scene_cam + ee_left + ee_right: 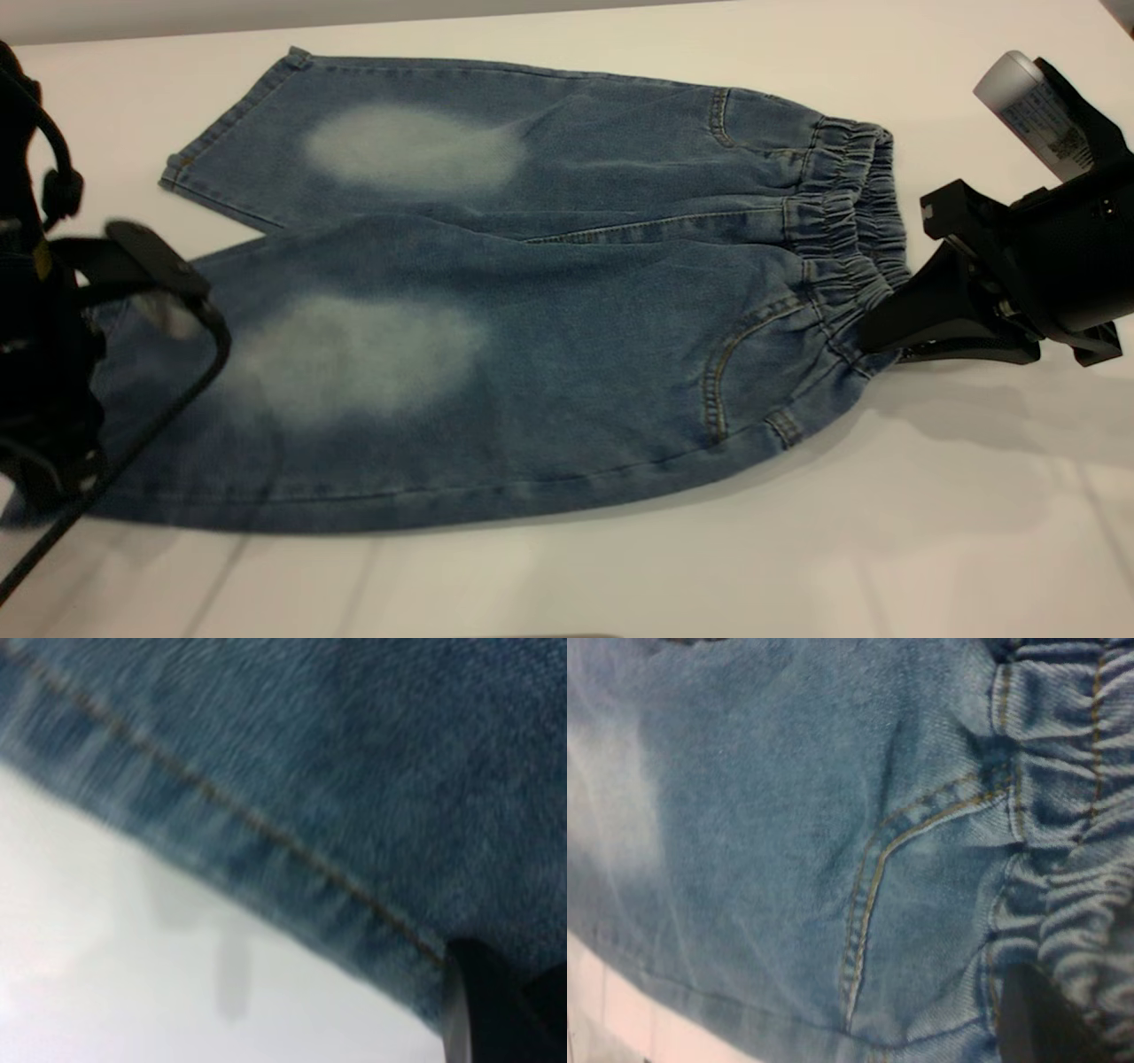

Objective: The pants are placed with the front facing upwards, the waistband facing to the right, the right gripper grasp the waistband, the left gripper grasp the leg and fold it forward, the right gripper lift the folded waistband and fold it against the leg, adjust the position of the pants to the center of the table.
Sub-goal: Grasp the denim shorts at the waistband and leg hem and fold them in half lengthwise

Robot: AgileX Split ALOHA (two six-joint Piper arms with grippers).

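Fingers of the right gripper (873, 337) look clamped on the waistband (850, 221); left gripper (133, 266) over the near leg, can't tell its fingers. Pants (532, 292) flat on table (886, 532). Next: grab leg.

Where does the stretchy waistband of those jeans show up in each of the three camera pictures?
Exterior view: the waistband runs along the pants' right end, beside the right gripper.
Left wrist view: not in it; only a leg hem.
Right wrist view: it fills the right edge.
Shared landmark: the curved orange-stitched pocket seam.
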